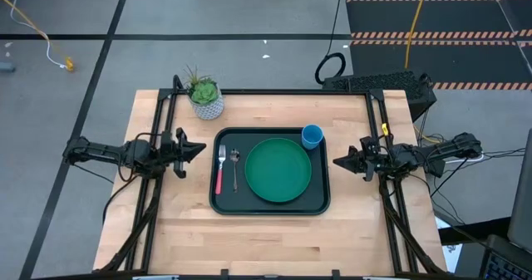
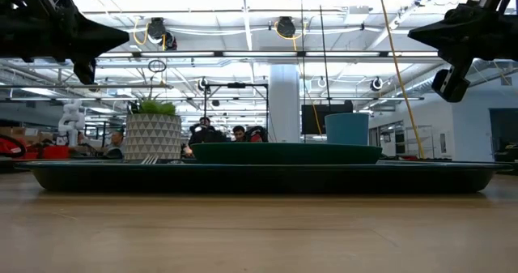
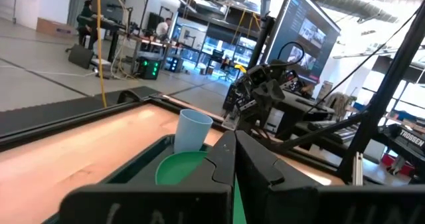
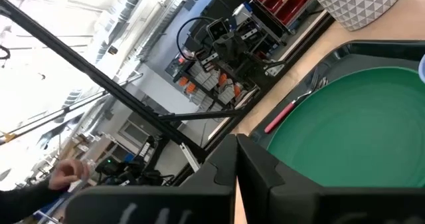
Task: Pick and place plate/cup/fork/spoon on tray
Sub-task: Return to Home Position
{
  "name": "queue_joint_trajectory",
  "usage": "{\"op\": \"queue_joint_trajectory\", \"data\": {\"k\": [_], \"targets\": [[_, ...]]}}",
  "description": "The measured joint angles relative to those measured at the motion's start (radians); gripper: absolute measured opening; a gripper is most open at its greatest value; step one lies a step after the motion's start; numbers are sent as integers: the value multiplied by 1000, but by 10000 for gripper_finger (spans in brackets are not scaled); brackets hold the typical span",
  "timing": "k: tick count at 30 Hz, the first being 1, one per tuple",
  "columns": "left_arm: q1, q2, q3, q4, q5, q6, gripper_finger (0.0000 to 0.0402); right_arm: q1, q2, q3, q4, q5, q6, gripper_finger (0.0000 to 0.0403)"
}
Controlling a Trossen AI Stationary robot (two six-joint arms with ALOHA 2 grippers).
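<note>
Flanking the tray [image 1: 318,201], the left gripper [image 1: 199,148] and right gripper [image 1: 337,160] hover, fingers closed together, each just outside its rim.

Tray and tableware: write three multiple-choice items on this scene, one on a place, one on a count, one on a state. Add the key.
1. Where does the cup stand?
A. in a corner of the tray, beside the plate
B. on the plate
C. off the tray

2. How many utensils lie on the tray?
A. one
B. two
C. four

3. How are the left gripper and the right gripper?
A. shut and empty, off the tray's two short ends
B. each holding the cup
C. open over the plate

Key: 1 A, the cup sits in the tray's corner, next to the plate's edge; 2 B, the fork and the spoon lie side by side; 3 A, the wrist views show the fingers together with nothing between them.
</note>
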Motion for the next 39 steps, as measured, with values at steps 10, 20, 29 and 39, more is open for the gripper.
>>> {"op": "queue_joint_trajectory", "data": {"k": [10, 20, 29, 39], "targets": [[0, 0, 0, 0, 0, 0, 8, 0, 0, 0, -27, -1, -175, 0], [0, 0, 0, -1, 44, 238, 8, 0, 0, 0, -52, 3, -229, 0], [0, 0, 0, -2, 158, 428, 8, 0, 0, 0, -102, 0, -560, 0], [0, 0, 0, -1, 157, 410, 8, 0, 0, 0, -122, 6, -682, 0]]}}
